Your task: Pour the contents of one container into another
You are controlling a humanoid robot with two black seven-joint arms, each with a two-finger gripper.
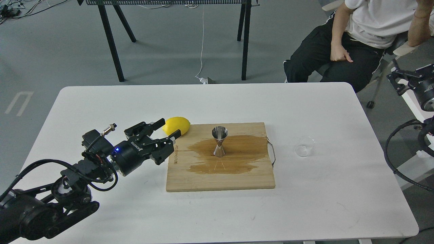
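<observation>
The steel hourglass jigger (219, 141) stands upright on the wooden cutting board (220, 181), in the middle of a dark wet stain (234, 159). The small clear glass cup (304, 146) sits upright on the white table, right of the board and its metal handle. My left gripper (168, 128) hovers open off the board's left edge, just in front of the lemon (178, 124), holding nothing. The end of my right arm (412, 83) shows at the right edge, off the table; its fingers cannot be told apart.
A person (356, 30) sits on a chair beyond the table's far right corner. Black table legs (110, 40) stand on the floor behind. A black cable loop (395, 152) hangs by the table's right edge.
</observation>
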